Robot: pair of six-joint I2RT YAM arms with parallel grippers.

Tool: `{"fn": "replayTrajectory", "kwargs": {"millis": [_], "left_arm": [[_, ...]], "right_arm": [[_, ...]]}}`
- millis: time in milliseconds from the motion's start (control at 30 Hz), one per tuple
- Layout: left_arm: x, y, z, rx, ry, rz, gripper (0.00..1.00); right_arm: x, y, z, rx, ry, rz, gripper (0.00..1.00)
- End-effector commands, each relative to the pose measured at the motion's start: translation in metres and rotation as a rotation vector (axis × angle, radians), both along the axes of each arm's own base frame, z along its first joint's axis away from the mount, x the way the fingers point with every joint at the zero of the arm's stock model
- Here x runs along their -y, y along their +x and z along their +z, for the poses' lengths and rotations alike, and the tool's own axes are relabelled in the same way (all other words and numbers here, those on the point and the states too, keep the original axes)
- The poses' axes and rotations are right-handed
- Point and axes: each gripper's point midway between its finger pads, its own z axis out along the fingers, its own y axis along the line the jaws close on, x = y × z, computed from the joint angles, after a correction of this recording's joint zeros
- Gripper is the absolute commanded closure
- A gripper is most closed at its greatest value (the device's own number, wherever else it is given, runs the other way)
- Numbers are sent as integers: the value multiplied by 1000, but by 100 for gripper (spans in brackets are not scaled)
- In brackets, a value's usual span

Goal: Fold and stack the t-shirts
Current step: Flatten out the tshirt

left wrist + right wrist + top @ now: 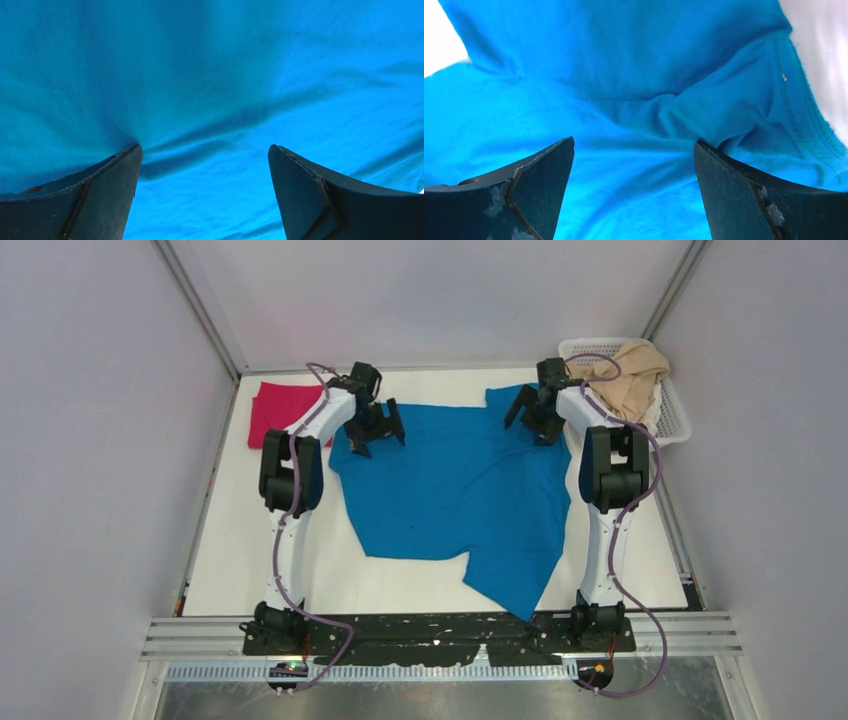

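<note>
Blue t-shirt (455, 490) spread; left hand (378, 438), right hand (528, 422) splayed above it.

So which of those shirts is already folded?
The crimson t-shirt at the far left, a neat small rectangle. The blue t-shirt lies spread open mid-table, and the beige cloth is bunched in the basket.

A: What stands just to the right of the right pincer (532, 422)?
B: A white basket (676, 422), with a beige cloth (625, 375) heaped in it, hanging over the rim.
A: And beneath it?
B: A white table (250, 560).
</note>
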Motion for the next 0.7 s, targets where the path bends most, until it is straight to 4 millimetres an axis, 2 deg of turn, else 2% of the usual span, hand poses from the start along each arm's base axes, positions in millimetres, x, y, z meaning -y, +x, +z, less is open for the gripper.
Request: {"fn": "replayTrajectory", "kwargs": {"millis": [0,133,233,300,367,433,467,500,533,567,600,633,667], "left_arm": [[-15,-4,8,-6,3,52,0],[-14,0,15,12,-14,39,0],[-11,6,23,45,-26,18,0],[-8,12,39,79,-35,1,1],[-5,17,64,133,-49,-14,0],[-5,13,92,189,-48,-32,0],[-8,8,104,209,-35,-36,0],[-11,0,118,237,-18,-40,0],[-17,-10,125,257,6,-33,0],[-22,-22,130,274,20,-26,0],[-27,-35,135,292,21,-13,0],[-32,-50,132,292,21,0,0],[-37,-64,134,302,16,23,1]], "right_arm": [[38,-20,5,-44,-143,-80,5],[34,-22,0,-52,-112,-62,5],[29,-15,6,-20,-103,-36,5],[25,-5,23,33,-117,0,5],[18,5,48,86,-133,37,5],[8,12,86,161,-170,86,5],[-3,12,102,193,-195,130,5],[-5,9,121,232,-228,134,5],[-17,2,126,241,-256,176,5],[-18,-4,144,276,-285,173,5],[-28,-18,137,258,-301,201,5],[-28,-29,153,286,-315,191,5],[-36,-46,135,252,-325,215,5]]}}
